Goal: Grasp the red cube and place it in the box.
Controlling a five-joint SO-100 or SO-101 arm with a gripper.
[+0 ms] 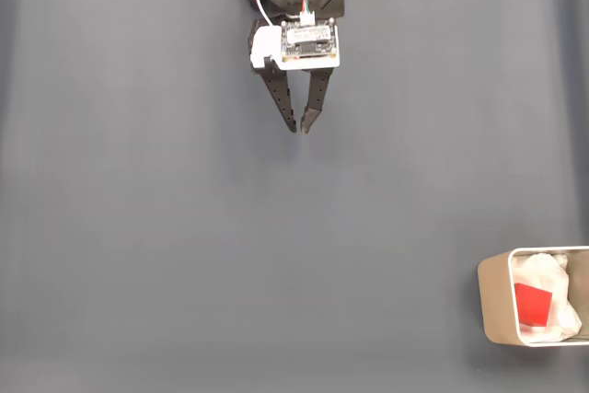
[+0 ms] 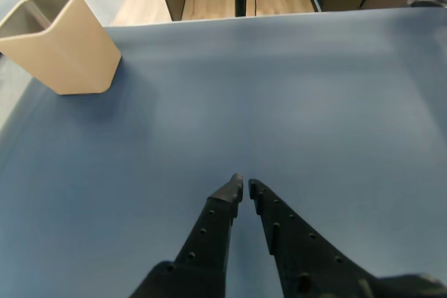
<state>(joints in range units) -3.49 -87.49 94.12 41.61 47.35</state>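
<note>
Red cube (image 1: 532,306) lies inside box (image 1: 492,306) at the mat's corner; gripper (image 1: 303,128) nearly clenched, empty, well apart.

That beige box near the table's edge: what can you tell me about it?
The box is a beige, thin-walled container with rounded corners, standing upright and open-topped on the grey table, at the lower right of the fixed view and cut by its edge. Inside lie crumpled white lining and the red cube. The wrist view shows plain smooth outer walls.
</note>
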